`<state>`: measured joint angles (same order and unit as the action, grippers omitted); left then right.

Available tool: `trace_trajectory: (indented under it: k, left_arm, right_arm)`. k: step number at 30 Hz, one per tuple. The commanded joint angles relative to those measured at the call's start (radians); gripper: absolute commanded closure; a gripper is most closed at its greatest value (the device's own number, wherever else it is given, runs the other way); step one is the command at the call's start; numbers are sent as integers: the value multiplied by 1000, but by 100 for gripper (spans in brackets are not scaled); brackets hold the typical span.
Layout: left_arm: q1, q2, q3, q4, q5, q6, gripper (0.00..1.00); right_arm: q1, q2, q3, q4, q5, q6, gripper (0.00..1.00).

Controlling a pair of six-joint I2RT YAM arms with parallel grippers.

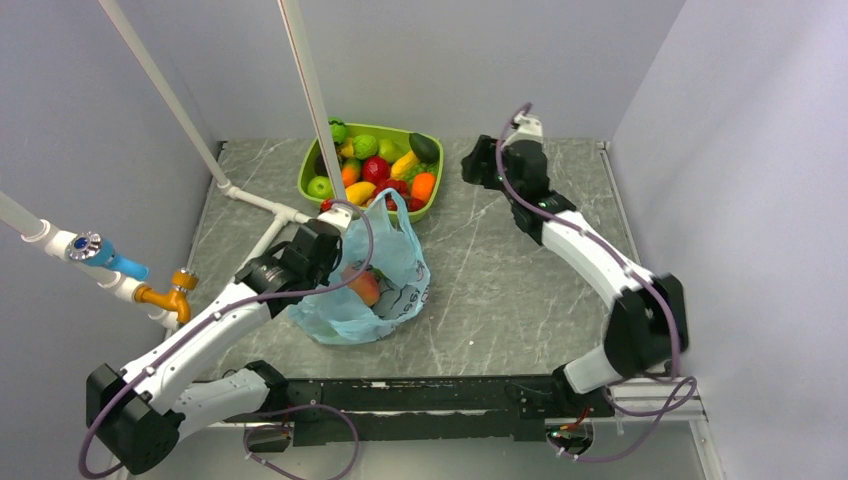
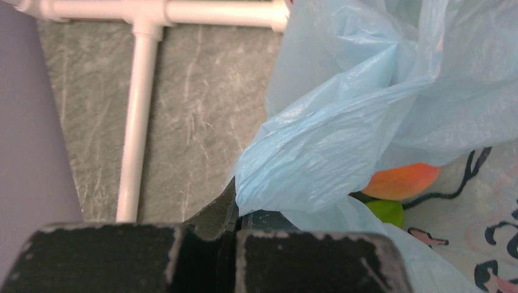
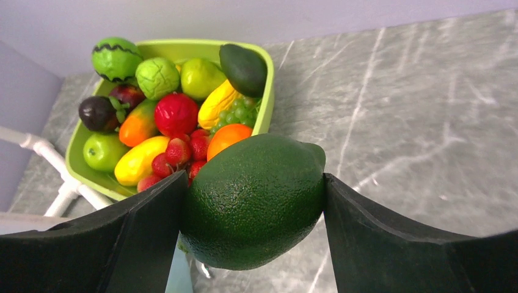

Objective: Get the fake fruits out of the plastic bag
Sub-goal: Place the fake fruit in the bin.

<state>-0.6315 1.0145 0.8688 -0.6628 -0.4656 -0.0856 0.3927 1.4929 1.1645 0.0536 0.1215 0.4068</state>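
Observation:
The light blue plastic bag (image 1: pixel 375 295) lies on the marble table, its mouth toward the tray. My left gripper (image 1: pixel 325 238) is shut on a fold of the bag's edge (image 2: pixel 317 152). Inside the bag I see a pink-orange peach (image 1: pixel 365 288) and a green piece; both also show in the left wrist view, the peach (image 2: pixel 400 180) above the green piece (image 2: pixel 385 210). My right gripper (image 1: pixel 472 165) is shut on a dark green oval fruit (image 3: pixel 253 198), held above the table just right of the tray. A brownish-purple piece shows in the tray.
A lime-green tray (image 1: pixel 432 190) holding several toy fruits stands at the back centre; its rim also shows in the right wrist view (image 3: pixel 269 91). White PVC pipes (image 1: pixel 262 203) cross the left of the table, close to the bag, with a blue valve (image 1: pixel 100 255) further left.

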Motion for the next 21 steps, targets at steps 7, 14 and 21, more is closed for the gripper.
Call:
trace_trajectory:
  k: [7,14,21]
  left_arm:
    - [10,-106,-40,108,-74,36,100]
    - [10,-68,-21,98,-20,40,100]
    - [8,-104,-31,118,42,47,100]
  right_arm:
    - [2,497,458,62,-154,-66,99]
    - [38,751,794,-6,-217,-16,81]
    - [83,908,1101,-226,-143,-41,1]
